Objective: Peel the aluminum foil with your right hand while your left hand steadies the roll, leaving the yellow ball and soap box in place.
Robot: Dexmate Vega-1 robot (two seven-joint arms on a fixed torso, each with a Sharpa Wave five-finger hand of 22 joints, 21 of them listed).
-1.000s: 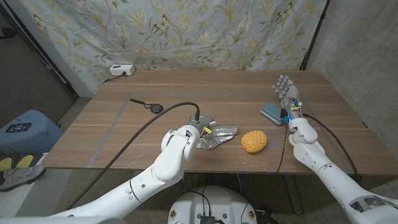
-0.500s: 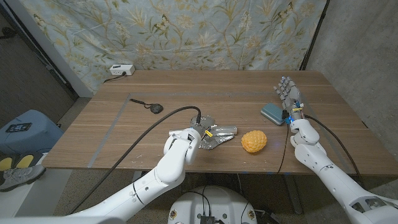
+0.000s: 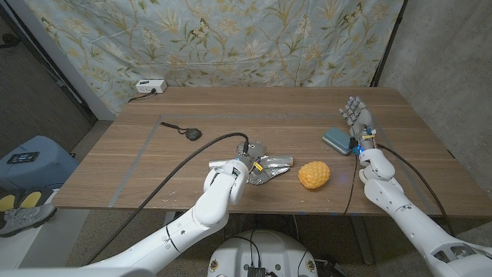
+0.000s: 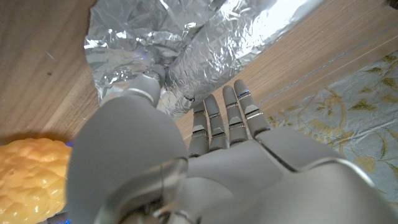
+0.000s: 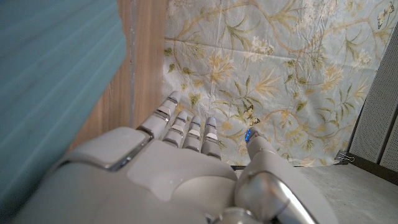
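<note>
The crumpled aluminum foil lies near the table's front edge, and its creased silver sheet shows close up in the left wrist view. My left hand sits at the foil's left end, fingers straight and reaching its edge, thumb spread apart over it. The yellow bumpy ball sits just right of the foil. The teal soap box lies further right. My right hand stands just beyond and right of the box, fingers spread, holding nothing.
A black cable runs across the table to my left wrist. A small black round object lies left of centre, and a white box sits at the far left edge. A floral curtain hangs behind the wooden table.
My left forearm has swung slightly, with the hand staying at the foil's left end. The right hand, ball and soap box have barely moved.
</note>
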